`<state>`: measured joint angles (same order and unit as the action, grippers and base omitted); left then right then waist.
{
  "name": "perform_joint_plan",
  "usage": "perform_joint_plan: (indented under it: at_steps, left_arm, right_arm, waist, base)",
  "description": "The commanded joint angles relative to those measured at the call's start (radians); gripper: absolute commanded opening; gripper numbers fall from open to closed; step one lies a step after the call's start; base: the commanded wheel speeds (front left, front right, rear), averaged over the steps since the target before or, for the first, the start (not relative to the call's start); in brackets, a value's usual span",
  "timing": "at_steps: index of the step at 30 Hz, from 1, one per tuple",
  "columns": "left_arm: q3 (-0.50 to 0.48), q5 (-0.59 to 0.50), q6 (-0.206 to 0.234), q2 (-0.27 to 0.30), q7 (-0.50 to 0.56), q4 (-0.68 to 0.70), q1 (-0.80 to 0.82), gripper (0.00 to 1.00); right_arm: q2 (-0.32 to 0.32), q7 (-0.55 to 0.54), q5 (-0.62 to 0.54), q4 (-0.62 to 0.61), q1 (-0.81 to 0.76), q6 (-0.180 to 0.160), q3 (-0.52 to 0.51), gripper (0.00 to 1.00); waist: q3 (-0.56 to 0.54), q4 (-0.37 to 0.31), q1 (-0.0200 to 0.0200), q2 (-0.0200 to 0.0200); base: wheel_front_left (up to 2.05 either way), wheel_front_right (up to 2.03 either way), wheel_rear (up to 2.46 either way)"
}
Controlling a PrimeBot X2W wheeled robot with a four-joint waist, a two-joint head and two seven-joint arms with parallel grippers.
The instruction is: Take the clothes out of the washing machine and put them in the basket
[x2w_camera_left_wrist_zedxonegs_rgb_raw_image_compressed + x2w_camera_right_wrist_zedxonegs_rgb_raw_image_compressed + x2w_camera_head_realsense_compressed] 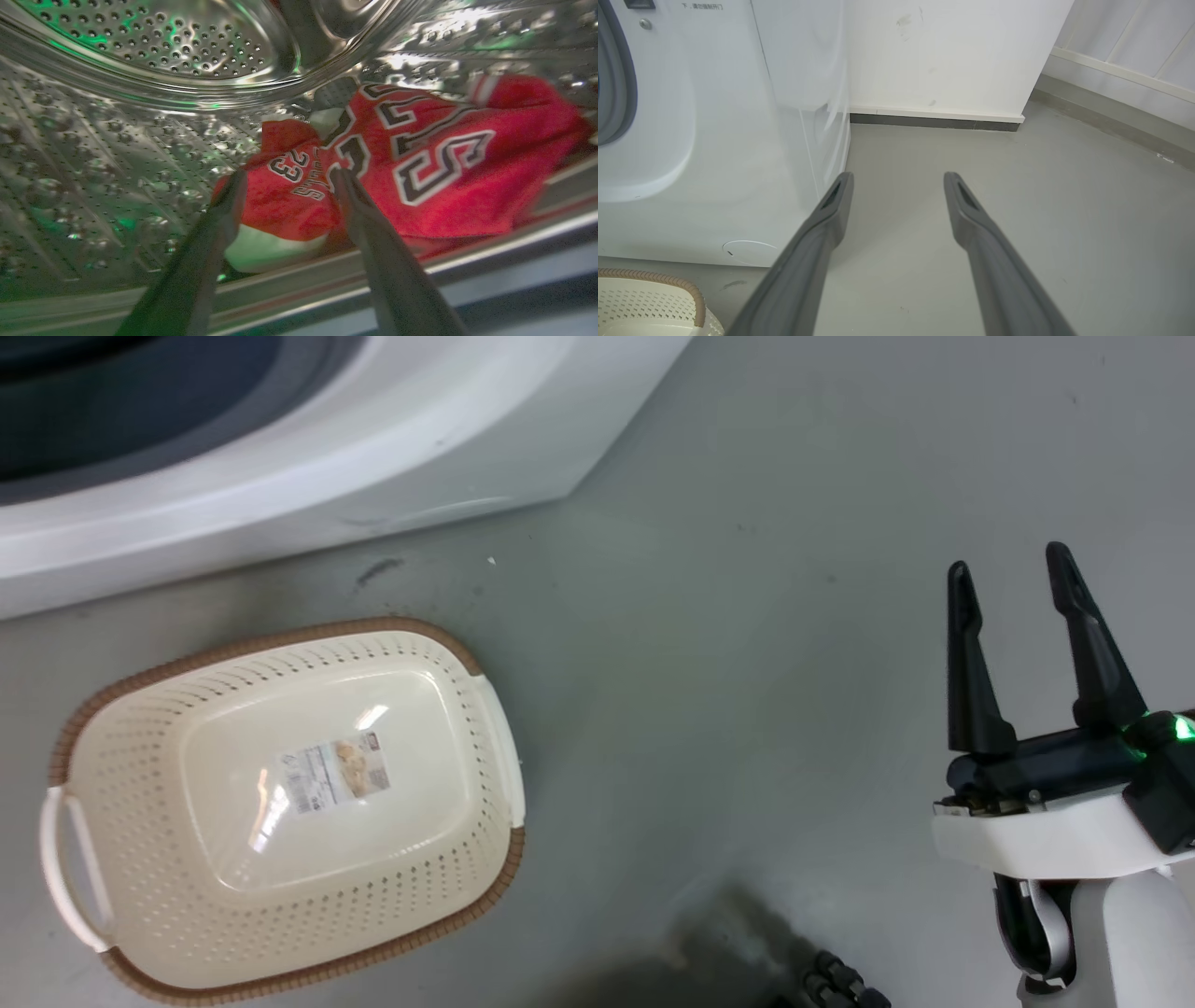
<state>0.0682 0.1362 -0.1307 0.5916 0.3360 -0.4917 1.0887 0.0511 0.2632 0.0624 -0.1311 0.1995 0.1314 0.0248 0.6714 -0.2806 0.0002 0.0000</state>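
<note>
Red jersey clothes (420,158) with black-and-white numbers lie crumpled inside the washing machine's steel drum (154,46). My left gripper (289,179) is inside the drum, open, its fingers straddling a fold of the red cloth without closing on it. The white washing machine (280,457) fills the head view's top left and stands at the left as the washing machine (714,140) in the right wrist view. The cream basket (112,784) sits on the floor in front of it, with nothing in it but a label; the basket (654,298) rim shows at lower left. My right gripper (1016,579) hangs open over bare floor, also seen as the right gripper (899,182).
Grey floor (747,663) spreads to the right of the washer and basket. A white wall with dark skirting (934,122) stands behind the washer's right side, and a pale panelled wall (1134,46) runs along the far right.
</note>
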Motion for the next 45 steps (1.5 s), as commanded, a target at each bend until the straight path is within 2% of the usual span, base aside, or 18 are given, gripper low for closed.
perform_joint_plan:
  at_steps: [1,7,13,20,29,30,31,39,45]
  left_arm:
    - [0.04,0.004,0.002,0.04,0.074,-0.022,0.084,1.0]
    - [0.209,0.016,0.002,0.16,0.274,-0.098,0.315,1.0]
    - [0.298,0.038,0.002,0.253,0.402,-0.165,0.486,1.0]
    - [0.41,0.108,0.002,0.312,0.503,-0.196,0.556,1.0]
    - [0.454,0.146,0.0,0.321,0.523,-0.273,0.569,1.0]
    - [0.457,0.148,0.0,0.319,0.523,-0.278,0.568,0.35]
    - [0.461,0.155,0.0,0.316,0.522,-0.284,0.567,0.0]
    - [0.469,0.165,0.002,0.317,0.442,-0.304,0.595,0.0]
    - [0.48,0.169,0.008,0.259,0.288,-0.33,0.572,0.0]
  right_arm:
    - [-0.002,0.002,0.008,-0.018,0.017,-0.001,0.016,1.0]
    - [-0.002,0.002,0.038,-0.042,0.047,-0.001,0.04,1.0]
    - [-0.002,0.002,0.06,-0.046,0.056,-0.001,0.058,1.0]
    - [-0.002,0.002,0.088,-0.056,0.044,-0.001,0.077,1.0]
    - [-0.002,0.002,0.099,-0.078,0.021,-0.001,0.097,1.0]
    - [-0.002,0.002,0.101,-0.078,0.019,-0.001,0.096,1.0]
    - [-0.002,0.002,0.101,-0.078,0.019,-0.001,0.095,1.0]
    - [-0.002,0.002,0.097,-0.076,0.049,-0.001,0.088,1.0]
    - [-0.002,0.002,0.071,-0.064,0.062,-0.001,0.038,1.0]
  waist:
    - [0.087,-0.048,-0.0002,0.0]
    - [0.175,-0.09,-0.0002,0.0]
    - [0.24,-0.152,-0.0002,0.0]
    - [0.292,-0.179,-0.0002,0.0]
    - [0.308,-0.175,-0.0002,0.0]
    - [0.309,-0.174,-0.0002,0.0]
    - [0.309,-0.173,-0.0002,0.0]
    - [0.304,-0.169,-0.0002,0.0]
    - [0.248,-0.122,-0.0002,0.0]
  base:
    - [0.0,0.0,0.0]
    - [0.0,0.0,0.0]
    - [0.0,0.0,0.0]
    - [0.0,0.0,0.0]
    - [0.0,0.0,0.0]
    - [0.0,0.0,0.0]
    - [0.0,0.0,0.0]
    - [0.0,0.0,0.0]
    - [0.0,0.0,0.0]
